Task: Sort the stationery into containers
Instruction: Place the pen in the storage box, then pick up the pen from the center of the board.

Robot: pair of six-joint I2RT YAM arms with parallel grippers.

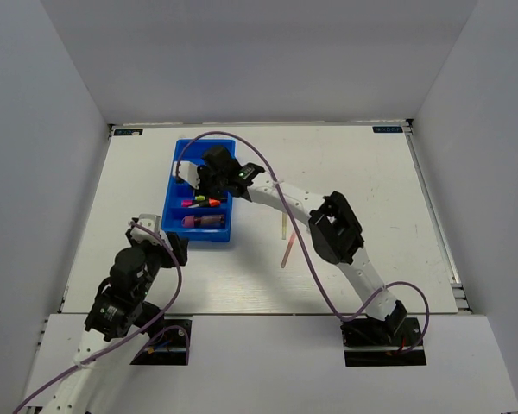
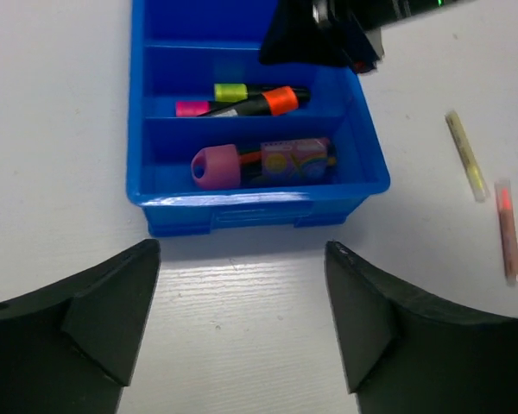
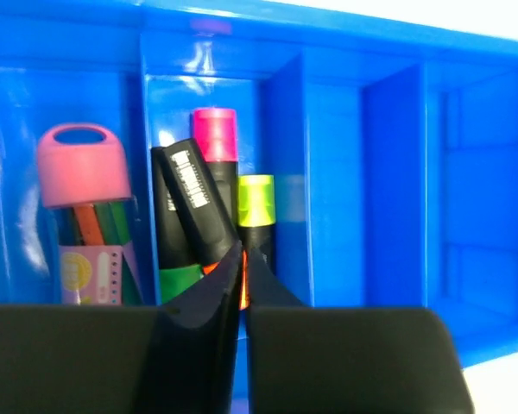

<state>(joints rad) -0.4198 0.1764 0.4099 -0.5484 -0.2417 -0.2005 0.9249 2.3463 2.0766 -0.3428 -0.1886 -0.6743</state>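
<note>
The blue tray (image 1: 170,205) lies left of centre, split by cross-walls. One compartment holds black highlighters: pink (image 2: 190,108), yellow (image 2: 230,91) and orange (image 2: 281,99) tips, and a green one (image 3: 181,280) in the right wrist view. The nearest compartment holds a pink-capped tube of coloured pens. Two thin sticks lie on the table right of the tray, one yellow (image 2: 466,155), one red (image 2: 506,231). My right gripper (image 3: 243,250) is shut and empty just above the highlighters. My left gripper (image 2: 242,250) is open over bare table near the tray's near end. The blue-capped tube is not visible.
White walls enclose the table on three sides. The tray's far compartments (image 3: 483,198) look bare in the right wrist view. The right arm (image 1: 332,224) reaches across the table's middle, passing beside the two sticks (image 1: 285,241).
</note>
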